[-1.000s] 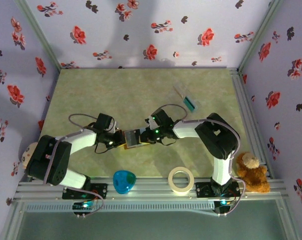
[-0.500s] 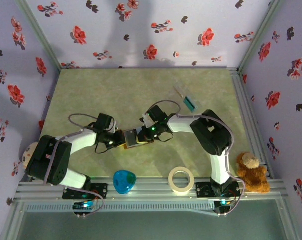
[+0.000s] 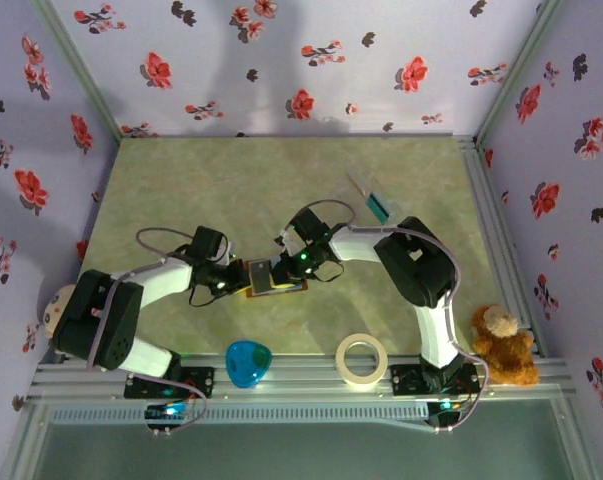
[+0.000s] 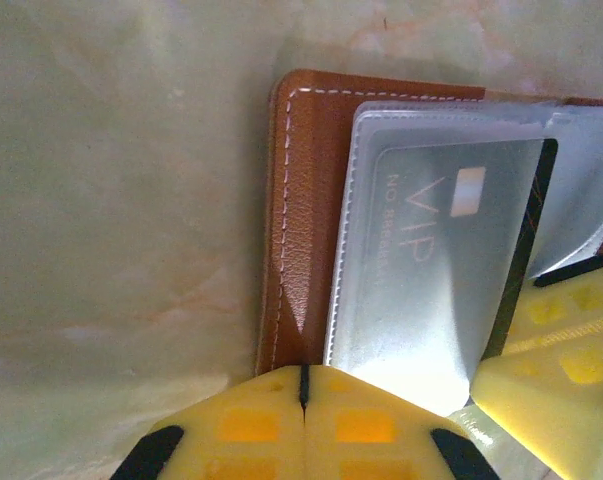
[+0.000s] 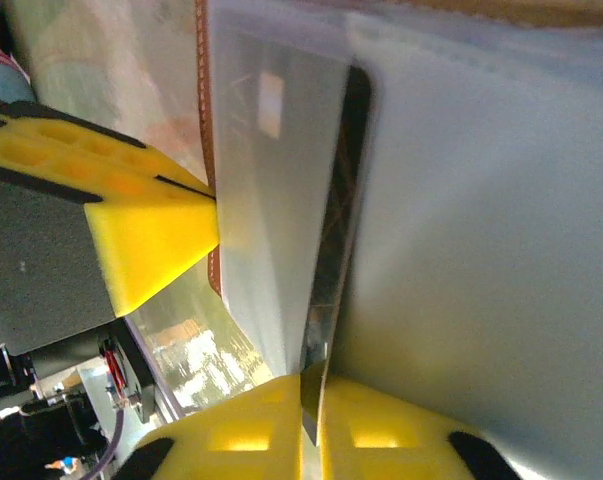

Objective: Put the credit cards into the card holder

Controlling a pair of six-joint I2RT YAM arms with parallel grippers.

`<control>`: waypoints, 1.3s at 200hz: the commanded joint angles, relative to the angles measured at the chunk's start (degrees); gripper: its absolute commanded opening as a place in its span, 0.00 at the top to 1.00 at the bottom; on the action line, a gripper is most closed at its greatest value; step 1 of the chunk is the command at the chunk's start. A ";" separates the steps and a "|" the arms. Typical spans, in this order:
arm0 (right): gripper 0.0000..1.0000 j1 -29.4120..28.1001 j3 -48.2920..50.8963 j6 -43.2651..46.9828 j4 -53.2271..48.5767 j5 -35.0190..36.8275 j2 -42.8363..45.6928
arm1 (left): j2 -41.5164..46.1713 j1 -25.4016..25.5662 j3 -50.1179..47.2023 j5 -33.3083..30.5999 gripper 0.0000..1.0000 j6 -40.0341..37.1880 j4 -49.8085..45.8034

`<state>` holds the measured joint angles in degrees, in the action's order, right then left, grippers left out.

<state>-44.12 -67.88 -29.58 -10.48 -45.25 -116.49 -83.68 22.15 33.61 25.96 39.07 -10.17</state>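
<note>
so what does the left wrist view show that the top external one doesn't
Left wrist: VIP lettering on the card in a clear sleeve, plus white stitching on the card holder. Top external: tape roll, blue heart-shaped thing, teddy, clear stand farther back. Both: the brown card holder with the left pincer shut at its edge.

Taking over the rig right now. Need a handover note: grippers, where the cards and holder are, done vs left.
Left gripper: shut on an edge of the open card holder, mid-table.
Right gripper: shut, apparently on the end of the dark VIP card.
Done: the VIP card is most of the way into one of the holder's clear sleeves.
Left: seat that card and let go. Then the teal card, which sits in the clear stand at back right. I can't make out the other cards.
</note>
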 commanded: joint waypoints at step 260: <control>0.82 -3.89 -7.27 -2.06 -8.61 20.73 -0.89 | 0.58 -3.24 -2.80 -1.91 0.97 2.45 4.15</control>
<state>-47.09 -74.11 -30.28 -19.25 -26.30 -115.22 -81.28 18.98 30.28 22.74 41.87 -6.87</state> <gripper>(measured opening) 0.181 0.067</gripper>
